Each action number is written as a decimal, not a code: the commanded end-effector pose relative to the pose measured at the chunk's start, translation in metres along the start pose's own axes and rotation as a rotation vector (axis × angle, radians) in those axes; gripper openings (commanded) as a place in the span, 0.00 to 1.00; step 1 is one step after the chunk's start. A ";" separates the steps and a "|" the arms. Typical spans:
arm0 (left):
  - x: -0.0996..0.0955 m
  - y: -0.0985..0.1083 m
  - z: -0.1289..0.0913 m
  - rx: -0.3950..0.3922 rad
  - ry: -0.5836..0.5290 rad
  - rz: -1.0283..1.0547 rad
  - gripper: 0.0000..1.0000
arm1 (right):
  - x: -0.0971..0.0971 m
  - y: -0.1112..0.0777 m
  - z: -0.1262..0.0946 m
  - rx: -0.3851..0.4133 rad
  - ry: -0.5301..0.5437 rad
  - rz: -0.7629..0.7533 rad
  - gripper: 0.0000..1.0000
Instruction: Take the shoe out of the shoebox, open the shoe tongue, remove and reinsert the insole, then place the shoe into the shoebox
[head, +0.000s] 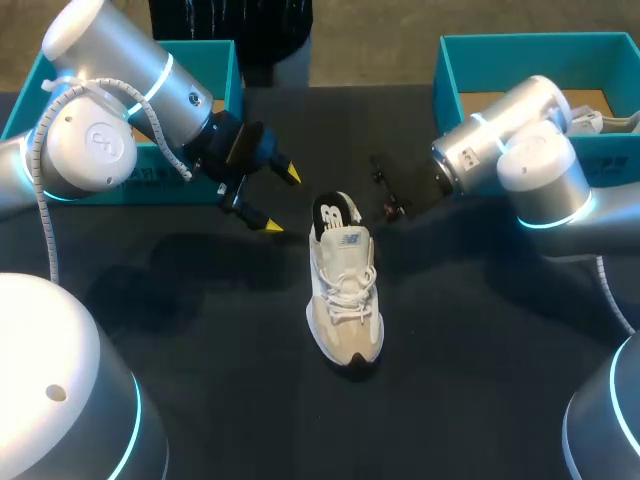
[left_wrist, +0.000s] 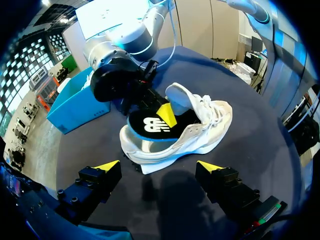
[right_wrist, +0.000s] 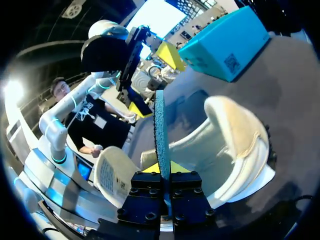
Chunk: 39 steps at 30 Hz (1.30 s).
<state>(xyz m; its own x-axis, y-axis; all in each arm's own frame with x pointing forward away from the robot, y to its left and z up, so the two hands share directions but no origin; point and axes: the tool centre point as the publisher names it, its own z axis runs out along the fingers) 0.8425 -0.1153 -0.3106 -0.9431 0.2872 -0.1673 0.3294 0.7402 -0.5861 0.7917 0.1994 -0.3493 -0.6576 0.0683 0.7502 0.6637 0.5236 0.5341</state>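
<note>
Cream-and-white lace-up sneaker (head: 345, 300): stands on its sole near the middle of the black tabletop (head: 200, 330), outside both boxes, heel away from the robot and toe toward it, laced across the front, tongue raised above the opening. Black foam insole with a white logo and a blue edge (head: 335, 215): sits partly out of that sneaker, fore end down inside, heel end rising clear over the heel collar, logo face toward the left gripper. Right arm's yellow-tipped gripper (right_wrist: 162, 167): comes in from the right side to the heel end and is clamped on the insole, one finger on each face, with the thin blue edge end-on between the tips in its own wrist view. Left arm's yellow-tipped gripper (head: 280, 200): hangs just left of the heel, apart from sneaker and insole, fingers spread wide and holding nothing, with the sneaker's side ahead of the tips in its own wrist view. Open teal cardboard shoebox (head: 228, 75): rests at the far left corner behind the left arm. Second open teal box (head: 447, 75): rests at the far right behind the right arm, brown floor showing, something pale inside, too hidden to tell what.
</note>
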 end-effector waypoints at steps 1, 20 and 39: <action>0.001 0.000 0.000 -0.004 0.000 0.000 1.00 | -0.002 -0.001 0.006 0.017 0.002 0.010 0.00; 0.001 0.000 0.000 -0.004 0.000 0.000 1.00 | -0.007 0.027 -0.018 0.028 -0.065 -0.062 0.17; 0.001 0.000 0.000 -0.004 0.000 0.000 1.00 | -0.003 0.002 0.000 0.070 -0.010 0.008 0.00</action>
<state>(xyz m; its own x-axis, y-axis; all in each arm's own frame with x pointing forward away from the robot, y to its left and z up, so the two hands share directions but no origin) 0.8425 -0.1153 -0.3106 -0.9431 0.2873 -0.1673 0.3295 0.7402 -0.5861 0.8006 0.1983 -0.3486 -0.6581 0.0742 0.7493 0.6392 0.5810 0.5039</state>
